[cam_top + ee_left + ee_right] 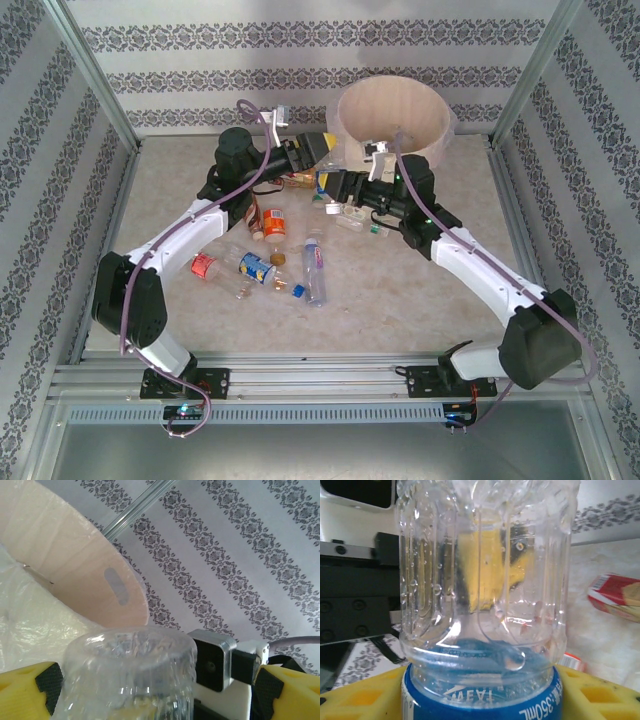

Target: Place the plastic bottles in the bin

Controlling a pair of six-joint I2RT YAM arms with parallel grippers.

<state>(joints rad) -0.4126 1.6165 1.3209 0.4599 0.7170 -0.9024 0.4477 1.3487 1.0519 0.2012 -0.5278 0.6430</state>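
The left gripper (155, 700) is open and empty, facing a clear bottle (131, 665). The bottle is ribbed and bare of any label where it shows, and its rounded end sits between the yellow fingers. From above, this gripper (325, 148) is raised just left of the bin (392, 118), close to its outer wall. There is one bin, a round cream bucket at the far end of the bench (420, 290), with a thin crinkled bag liner (30, 625) hanging at its side.

The right gripper (480, 702) is clamped on the same, blue-labelled bottle (485, 580). It has clear fluted walls beaded with droplets, and its blue band is printed "350mL". From above, this gripper (335, 186) is over the bench, just on the near side of the left one and short of the bin.

That makes one bottle held. About seven loose bottles (257, 267) lie scattered on the bench between the arms. Among them are one with an orange label, one with a red label and one long clear one, though those crowded under the grippers are hard to separate.
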